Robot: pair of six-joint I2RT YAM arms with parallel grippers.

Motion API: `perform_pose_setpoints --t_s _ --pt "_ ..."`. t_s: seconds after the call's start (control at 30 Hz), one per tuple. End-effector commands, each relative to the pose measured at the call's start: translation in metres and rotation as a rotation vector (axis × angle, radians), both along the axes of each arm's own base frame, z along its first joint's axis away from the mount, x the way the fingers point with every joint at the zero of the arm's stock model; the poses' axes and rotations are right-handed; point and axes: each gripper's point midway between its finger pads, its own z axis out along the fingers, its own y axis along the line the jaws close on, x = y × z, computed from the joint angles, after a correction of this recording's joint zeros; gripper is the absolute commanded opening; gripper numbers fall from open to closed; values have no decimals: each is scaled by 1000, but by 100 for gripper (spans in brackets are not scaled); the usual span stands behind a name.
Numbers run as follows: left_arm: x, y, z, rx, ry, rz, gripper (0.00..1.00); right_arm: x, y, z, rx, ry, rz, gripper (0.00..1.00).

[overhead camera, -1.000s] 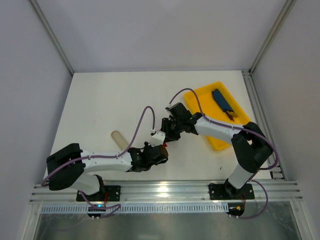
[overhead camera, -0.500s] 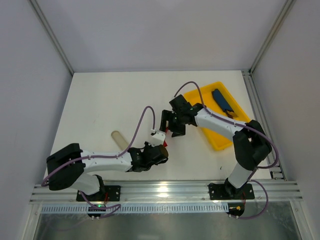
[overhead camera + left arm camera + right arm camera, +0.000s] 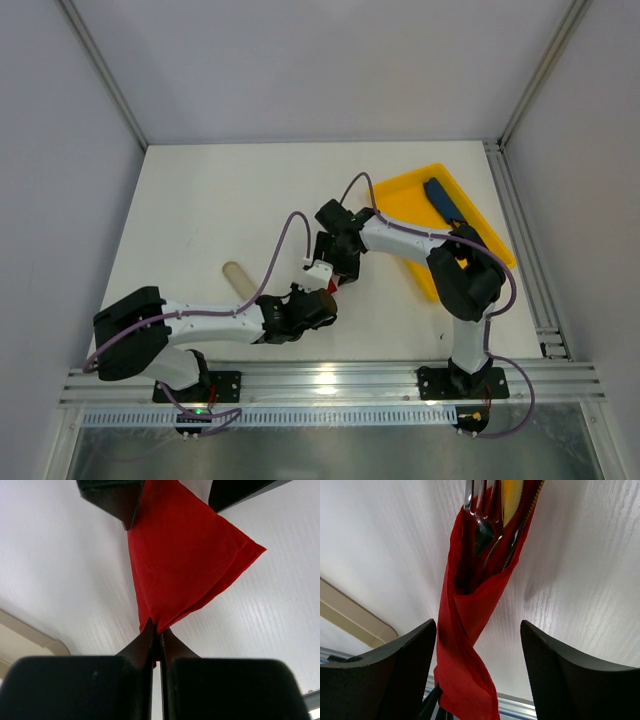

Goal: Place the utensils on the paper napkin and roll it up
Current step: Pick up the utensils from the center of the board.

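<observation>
Right gripper point(image 3: 477, 630) closes, straddling rolled paper napkin point(image 3: 462, 615), utensils point(image 3: 484, 515) inside; left gripper point(image 3: 156, 630) pinches napkin tail. Roll probably nearly done.

White arm links point(image 3: 212, 322), black joints point(image 3: 130, 340), purple cables point(image 3: 278, 248), black left gripper point(image 3: 159, 633)

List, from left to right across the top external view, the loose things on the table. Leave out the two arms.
From the left: pale beige sleeve → red paper napkin → yellow tray, with the dark-blue oblong item lying inside it towards its far right.
</observation>
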Motion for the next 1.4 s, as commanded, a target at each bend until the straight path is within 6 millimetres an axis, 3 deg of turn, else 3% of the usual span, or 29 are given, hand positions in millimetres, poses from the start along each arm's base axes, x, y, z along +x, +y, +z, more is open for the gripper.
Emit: perform_pose_setpoints --t_s 0.0,0.23,0.57,0.63,0.67,0.77,1.13,1.3,1.37 --pt "10 -13 13 -63 -46 10 0 17 8 10 -4 -44 -53 71" --pt "9 -11 10 -59 -44 11 0 15 7 2 -49 -57 -48 63" --pt "10 -12 10 -62 -44 14 0 8 6 -16 -81 -38 -34 59" --pt "10 -12 11 -64 -45 15 0 9 7 -17 -78 -41 -39 55" --pt "10 -12 11 -63 -46 15 0 9 9 -20 -76 -43 -40 46" --pt "9 -11 13 -66 -47 16 0 11 10 -20 -68 -48 -44 33" --pt "10 -11 15 -68 -49 21 0 16 6 -27 -106 -92 -54 6" --pt "11 -9 21 -78 -58 27 0 16 9 -30 -83 -113 -14 4" --pt "11 -7 25 -79 -61 34 6 15 12 -30 -61 -123 3 4"
